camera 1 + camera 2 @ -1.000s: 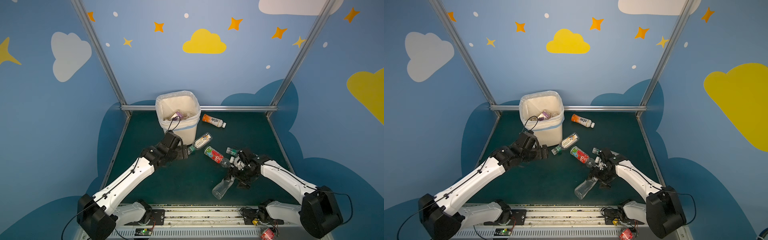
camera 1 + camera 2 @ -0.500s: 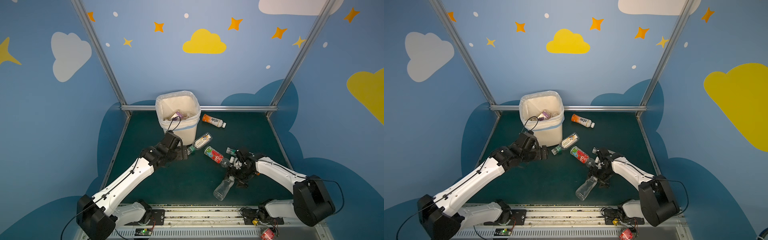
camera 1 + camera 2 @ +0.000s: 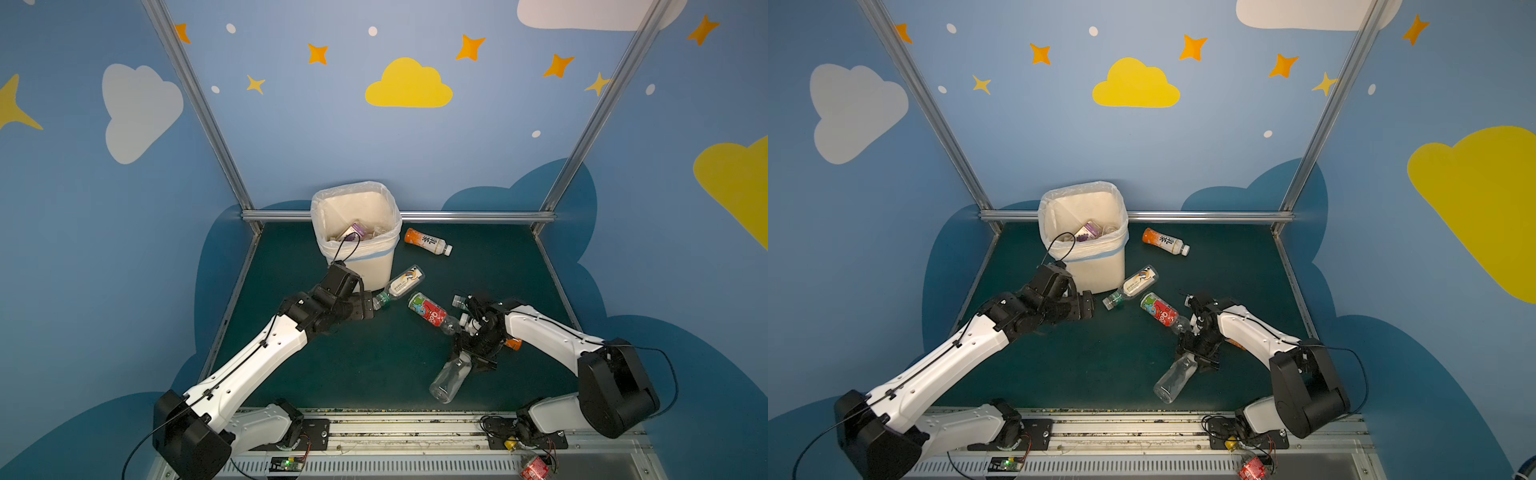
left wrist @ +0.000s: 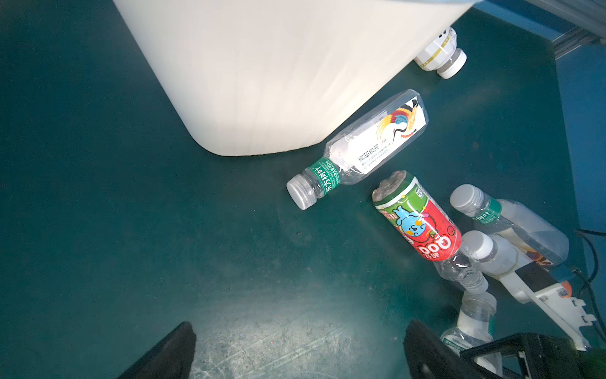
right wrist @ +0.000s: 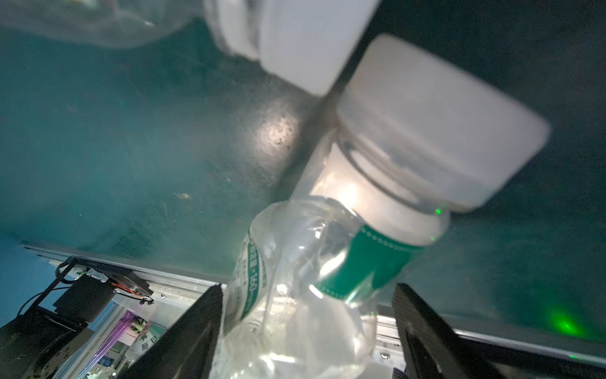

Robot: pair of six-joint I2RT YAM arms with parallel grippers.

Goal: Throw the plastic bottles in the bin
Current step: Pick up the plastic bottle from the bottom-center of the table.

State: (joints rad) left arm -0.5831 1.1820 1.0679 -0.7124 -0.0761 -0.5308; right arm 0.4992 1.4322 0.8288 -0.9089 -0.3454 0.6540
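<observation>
The cream bin (image 3: pixel 374 266) (image 3: pixel 1100 270) (image 4: pixel 262 65) stands at the back with a purple-labelled bottle (image 3: pixel 355 230) inside. On the mat lie plastic bottles: an orange one (image 3: pixel 427 241) (image 3: pixel 1165 241), a white-labelled green-necked one (image 3: pixel 401 282) (image 4: pixel 367 147), and a red-and-green one (image 3: pixel 430 311) (image 4: pixel 419 223). My left gripper (image 3: pixel 368 305) (image 4: pixel 300 325) is open and empty, just short of the green-necked bottle's cap. My right gripper (image 3: pixel 473 357) (image 5: pixel 306 288) straddles the neck end of a clear bottle (image 3: pixel 451 376) (image 5: pixel 311 295). One finger touches it; the other stands apart.
Two more capped bottles (image 4: pixel 511 223) (image 4: pixel 492 252) lie under my right wrist, beside the red one. A metal rail (image 3: pixel 478 216) bounds the mat at the back, blue walls close the sides, and the base rail with circuit boards (image 3: pixel 536 467) runs along the front.
My right arm's rear links have swung inward, and its jaws have drawn closer round the clear bottle's neck. The left arm has stayed put.
</observation>
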